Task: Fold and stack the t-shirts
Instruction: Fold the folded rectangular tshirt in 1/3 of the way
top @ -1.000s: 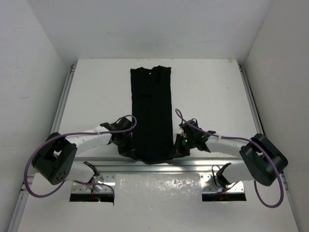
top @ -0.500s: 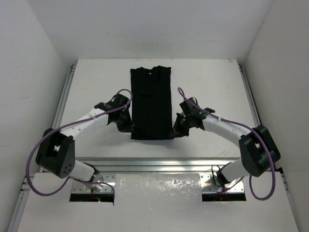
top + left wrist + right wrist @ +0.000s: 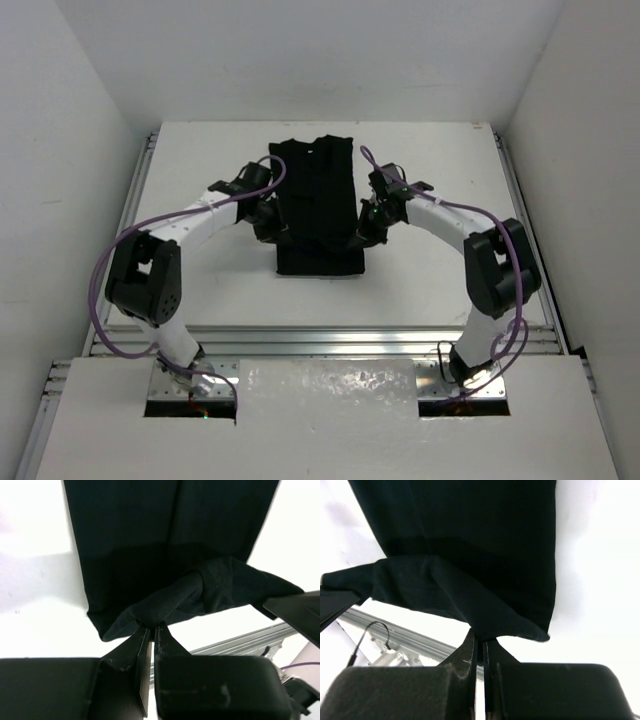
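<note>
The black t-shirt [image 3: 318,190] lies in the middle of the white table [image 3: 200,180], with plain white walls [image 3: 300,60] around it. The left gripper [image 3: 150,628] and right gripper [image 3: 480,636] each pinch its near edge tight, lifting it up.

T-shirt [image 3: 318,205]: black cloth, matt, soft; it sags into rounded folds where my fingers pinch it, with no sheen in either wrist view.

Left gripper [image 3: 150,628]: fingers of hard black plastic, matt, with faint pale scuffs on the flat faces. Right gripper [image 3: 481,640]: same matt black plastic, slightly grainy surface.

Table [image 3: 200,160]: white, smooth, matt; it looks faintly speckled in the left wrist view.

Rail [image 3: 320,338] at the near edge: bare metal, brushed, dull shine.

Left arm casing [image 3: 195,222]: smooth white plastic, semi-gloss.

Cable [image 3: 98,290]: purple sheath, smooth.
</note>
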Available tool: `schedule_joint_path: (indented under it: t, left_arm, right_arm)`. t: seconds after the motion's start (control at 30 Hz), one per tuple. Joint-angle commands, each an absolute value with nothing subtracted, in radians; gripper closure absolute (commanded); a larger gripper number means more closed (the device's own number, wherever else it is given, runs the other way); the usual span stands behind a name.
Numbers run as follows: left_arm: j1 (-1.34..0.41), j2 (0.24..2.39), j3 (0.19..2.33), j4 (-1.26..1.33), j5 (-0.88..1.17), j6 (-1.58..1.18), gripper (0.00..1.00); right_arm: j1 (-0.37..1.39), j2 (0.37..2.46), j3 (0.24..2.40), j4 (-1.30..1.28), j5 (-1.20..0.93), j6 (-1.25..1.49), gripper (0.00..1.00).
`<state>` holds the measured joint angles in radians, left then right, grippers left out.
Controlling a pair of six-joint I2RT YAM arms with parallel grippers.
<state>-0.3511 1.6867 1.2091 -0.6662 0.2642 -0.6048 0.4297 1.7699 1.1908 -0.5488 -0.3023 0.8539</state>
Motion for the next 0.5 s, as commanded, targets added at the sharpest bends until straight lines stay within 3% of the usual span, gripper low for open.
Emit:
schedule_joint_path:
  t: [0.0,0.47]
  left_arm:
    - [-0.325,1.715,1.270,-0.669,0.261,-0.584,1.00]
    - [-0.288,1.853,1.382,-0.612,0.184,-0.632,1.00]
  right_arm:
    - [0.407,1.813,1.301,-0.590,-0.327,0.795,1.00]
    - [0.344,2.124,1.663,-0.695,-0.341,0.686,1.00]
